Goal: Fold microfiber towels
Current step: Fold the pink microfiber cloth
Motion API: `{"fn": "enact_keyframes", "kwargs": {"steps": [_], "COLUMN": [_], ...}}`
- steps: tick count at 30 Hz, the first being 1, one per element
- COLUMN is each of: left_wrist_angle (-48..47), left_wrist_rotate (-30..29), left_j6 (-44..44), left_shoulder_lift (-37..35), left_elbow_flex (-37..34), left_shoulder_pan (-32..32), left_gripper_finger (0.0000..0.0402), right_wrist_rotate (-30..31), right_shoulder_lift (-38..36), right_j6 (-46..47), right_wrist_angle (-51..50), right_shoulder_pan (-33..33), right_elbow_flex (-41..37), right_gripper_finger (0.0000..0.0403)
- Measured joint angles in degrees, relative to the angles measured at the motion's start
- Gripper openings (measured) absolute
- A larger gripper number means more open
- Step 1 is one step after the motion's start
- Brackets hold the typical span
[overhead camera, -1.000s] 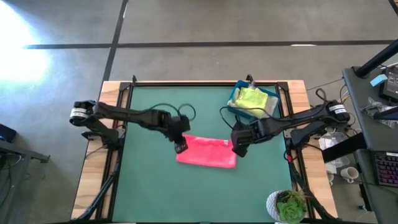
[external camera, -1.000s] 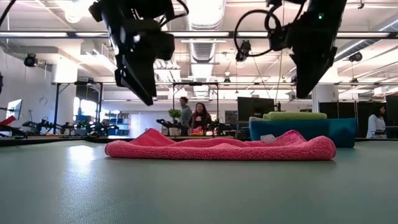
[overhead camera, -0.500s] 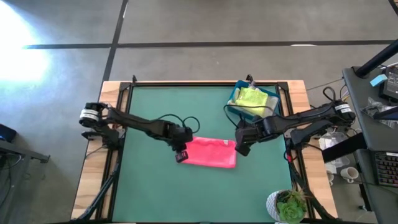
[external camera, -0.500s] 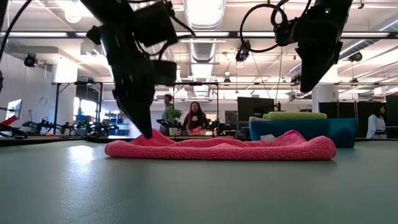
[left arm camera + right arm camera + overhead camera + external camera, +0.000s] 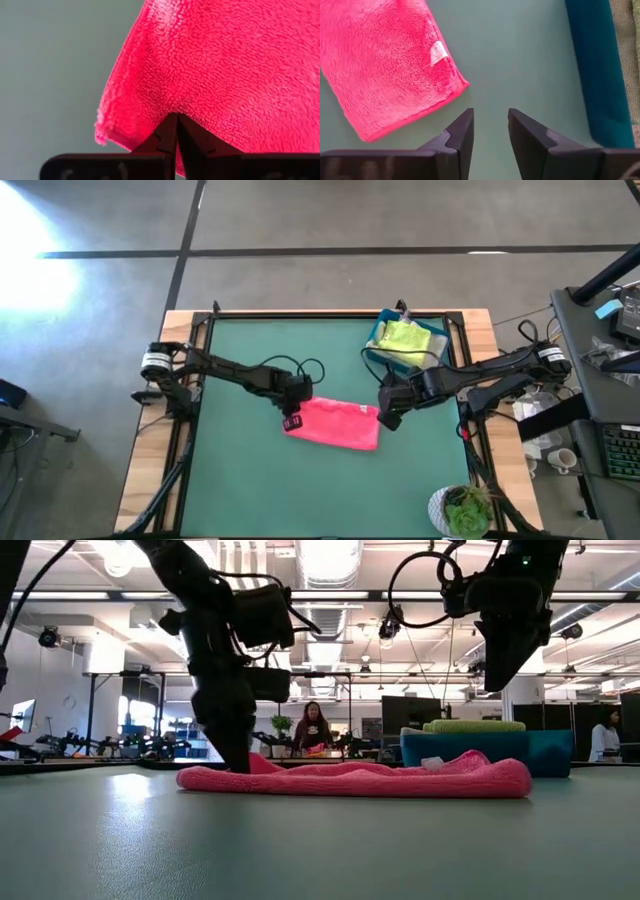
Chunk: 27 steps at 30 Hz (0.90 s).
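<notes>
A hot pink microfiber towel (image 5: 335, 424) lies folded into a flat rectangle on the green table (image 5: 250, 370), resting on its underside (image 5: 360, 780). My left gripper (image 5: 292, 420) is down at the towel's left end and is shut on it (image 5: 176, 131). My right gripper (image 5: 388, 418) hangs open above the table just off the towel's right end (image 5: 500, 675), with nothing between its fingers (image 5: 490, 125). In the right wrist view the towel's corner with a white tag (image 5: 439, 52) lies ahead of the fingers. My left gripper pinches the pink towel at its left edge (image 5: 165, 112), close to one corner (image 5: 102, 132), between its two fingers. The fingers (image 5: 235, 750) come from above, pointing down. One layer or several, I cannot tell. The towel lies flat on the table.
A blue bin (image 5: 378, 340) at the far right of the table holds lime green and yellow towels (image 5: 408, 338); it stands behind the pink towel in the low view (image 5: 550, 750). A potted plant (image 5: 465, 510) sits at the near right corner. People are in the room beyond.
My left gripper has come down from above onto the towel's left end and shut on it. That end has been drawn in slightly toward the towel's middle; the rest of the towel stays flat on the table.
</notes>
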<state>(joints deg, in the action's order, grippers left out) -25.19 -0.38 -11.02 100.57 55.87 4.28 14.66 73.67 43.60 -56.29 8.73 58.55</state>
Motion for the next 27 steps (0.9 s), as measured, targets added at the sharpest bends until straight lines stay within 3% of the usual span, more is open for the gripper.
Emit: {"fn": "enact_keyframes", "kwargs": {"steps": [4,7,12,14,16,18,22,24,27], "left_wrist_angle": [-0.04,-1.16,-0.92,-2.46,-4.25,-5.25,-3.88,-1.25,2.64], "left_wrist_rotate": [-7.16,-16.86,-38.16,-40.88,-40.42,-36.26,-16.13,-9.16,-7.48], "left_j6": [7.86,14.51,26.63,28.52,28.64,26.86,20.08,16.50,13.13], "left_shoulder_lift": [-0.24,-0.49,-0.79,-1.19,-2.26,-3.78,-6.98,-8.03,-8.79], "left_elbow_flex": [0.03,0.15,2.27,3.89,5.72,7.47,9.08,9.12,9.10], "left_shoulder_pan": [3.56,6.85,13.24,15.01,15.79,15.60,13.52,11.77,7.90], "left_gripper_finger": [0.0000,0.0000,0.0000,0.0000,0.0000,0.0000,0.0000,0.0000,0.0000], "right_wrist_rotate": [0.00,0.04,0.15,0.14,0.08,-0.01,-0.04,-0.04,-0.02], "right_shoulder_lift": [0.00,0.00,0.00,0.02,0.02,0.02,0.02,0.02,0.02], "right_j6": [1.23,2.50,3.13,3.61,4.07,4.32,3.88,3.54,2.93], "right_wrist_angle": [0.00,0.00,0.00,0.00,0.00,0.00,-0.03,-0.06,-0.03], "right_shoulder_pan": [0.00,0.00,0.00,0.01,0.02,0.02,0.02,0.02,0.02], "right_elbow_flex": [-0.15,-0.27,-0.38,-0.38,-0.38,-0.40,-0.40,-0.42,-0.53], "right_gripper_finger": [0.0108,0.0107,0.0109,0.0109,0.0109,0.0109,0.0109,0.0109,0.0106]}}
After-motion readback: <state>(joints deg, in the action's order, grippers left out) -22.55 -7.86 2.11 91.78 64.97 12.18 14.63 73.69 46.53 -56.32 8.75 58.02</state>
